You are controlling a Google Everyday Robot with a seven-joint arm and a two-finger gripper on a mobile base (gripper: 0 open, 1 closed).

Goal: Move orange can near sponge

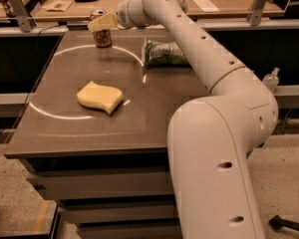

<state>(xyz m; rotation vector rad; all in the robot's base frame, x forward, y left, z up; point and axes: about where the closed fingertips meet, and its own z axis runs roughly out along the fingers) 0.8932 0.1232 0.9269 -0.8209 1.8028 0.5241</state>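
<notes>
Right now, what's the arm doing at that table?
The robot's arm reaches across the table, with its gripper at the top of the orange can, which stands upright near the far edge. The sponge lies flat toward the front, well apart from the can. A green snack bag lies right of the can.

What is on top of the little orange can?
The robot's gripper sits across the upper part of the orange can, at the far edge of the table. It covers part of the can, but the top edge and the lower half show.
</notes>
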